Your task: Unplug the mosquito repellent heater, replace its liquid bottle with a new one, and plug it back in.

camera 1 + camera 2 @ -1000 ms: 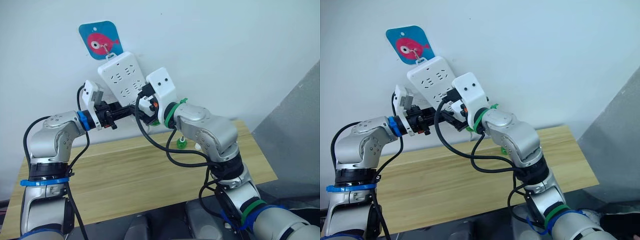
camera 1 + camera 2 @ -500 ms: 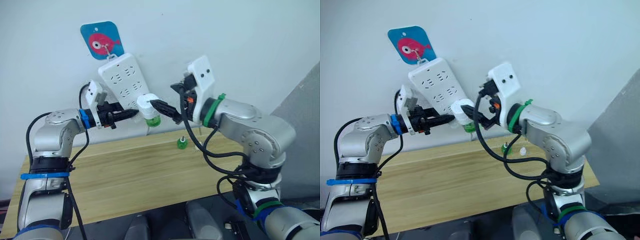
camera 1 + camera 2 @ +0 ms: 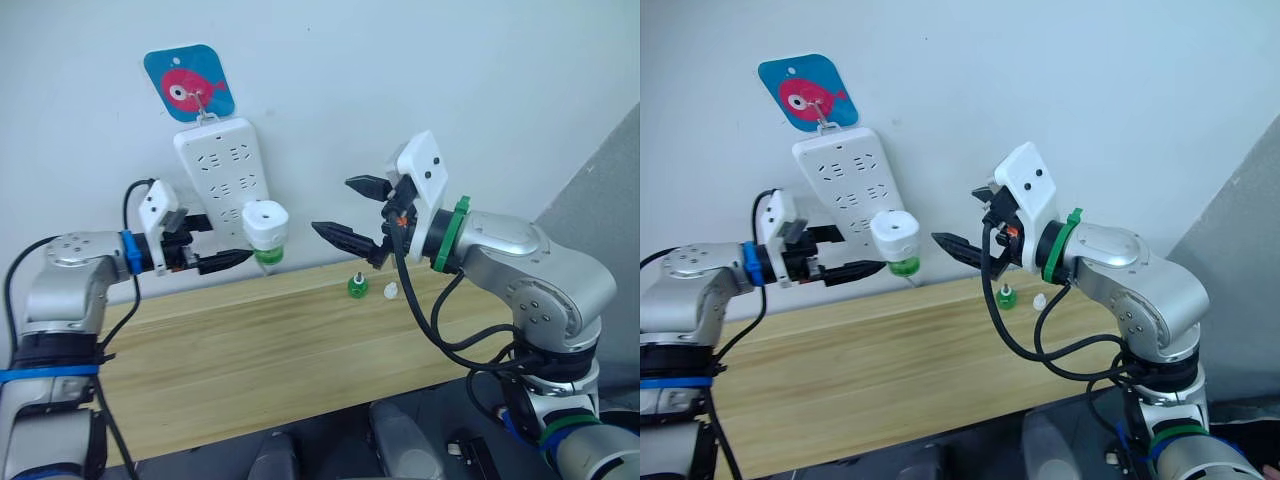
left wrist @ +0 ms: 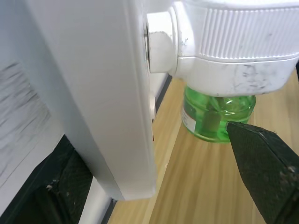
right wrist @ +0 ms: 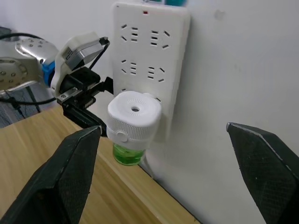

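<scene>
Left eye view: left pincer (image 3: 222, 243), fingers spread wide, flanks the power strip (image 3: 220, 175) on the pale wall; the mosquito repellent heater (image 3: 265, 224) sits plugged just beyond it. Right pincer (image 3: 356, 210) gapes, well apart, above the wooden bench (image 3: 250, 340).

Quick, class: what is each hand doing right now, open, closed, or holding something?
Left hand: open, holding nothing.
Right hand: open, holding nothing.

You are looking at a bare test corner, more lab than home: a plain wooden table (image 3: 250, 340) is standing against a white wall (image 3: 420, 70). A white power strip (image 3: 222, 185) is hanging there from a fish-picture hook (image 3: 189, 84).
</scene>
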